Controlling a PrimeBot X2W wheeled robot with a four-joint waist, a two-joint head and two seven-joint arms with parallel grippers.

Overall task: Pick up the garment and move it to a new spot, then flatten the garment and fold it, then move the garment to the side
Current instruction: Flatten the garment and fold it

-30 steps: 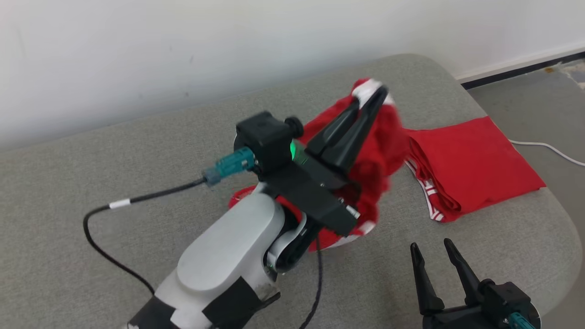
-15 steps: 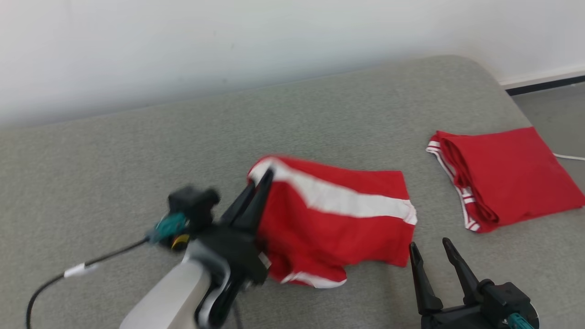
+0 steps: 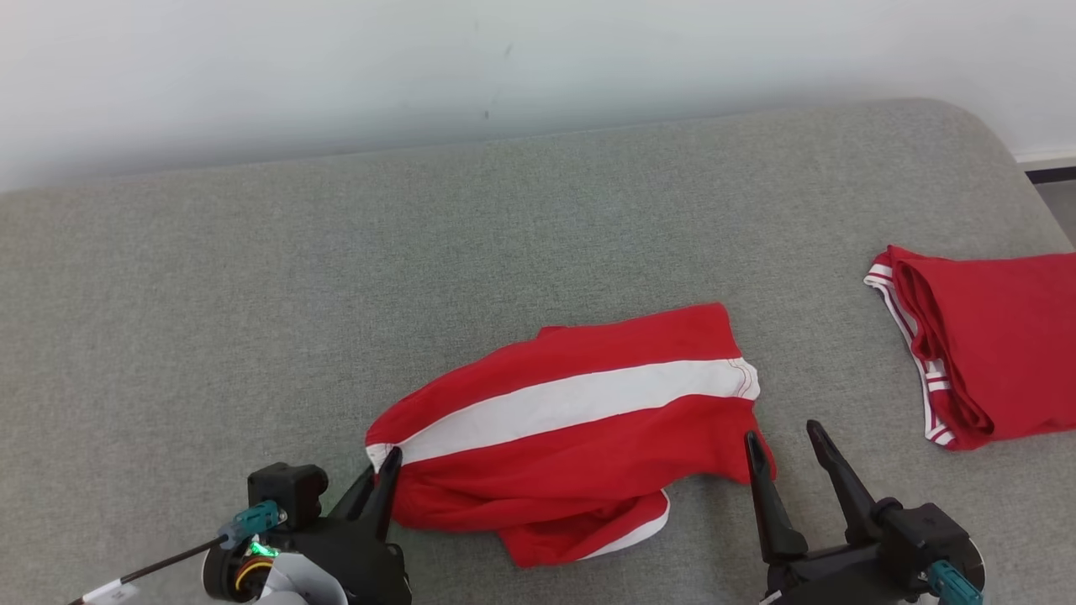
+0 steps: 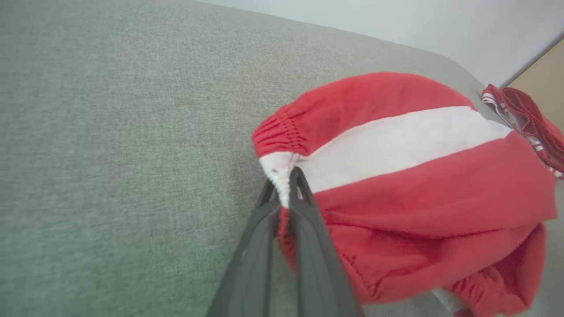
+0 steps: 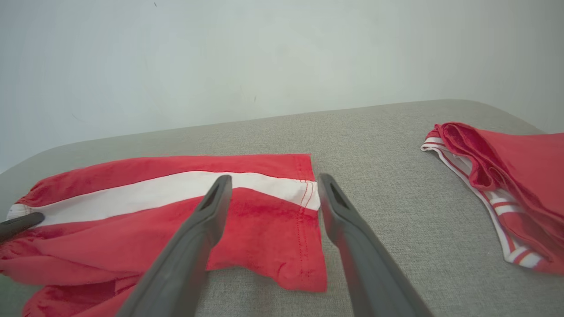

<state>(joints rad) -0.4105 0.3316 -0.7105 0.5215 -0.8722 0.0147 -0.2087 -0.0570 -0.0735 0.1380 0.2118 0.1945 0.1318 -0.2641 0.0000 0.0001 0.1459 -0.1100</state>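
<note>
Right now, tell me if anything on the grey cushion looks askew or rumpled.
The red shorts lie slanted, not flat: the white stripe runs diagonally and the lower leg is bunched underneath. The left pincer is shut on their waistband corner. The folded red garment at the right looks tidy.

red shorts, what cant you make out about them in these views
- Head view: the far leg of the red shorts is bunched underneath, its shape hidden.
- Left wrist view: the waistband corner is hidden inside the left gripper.
- Head view: the folded red garment is cut off by the right edge.
</note>
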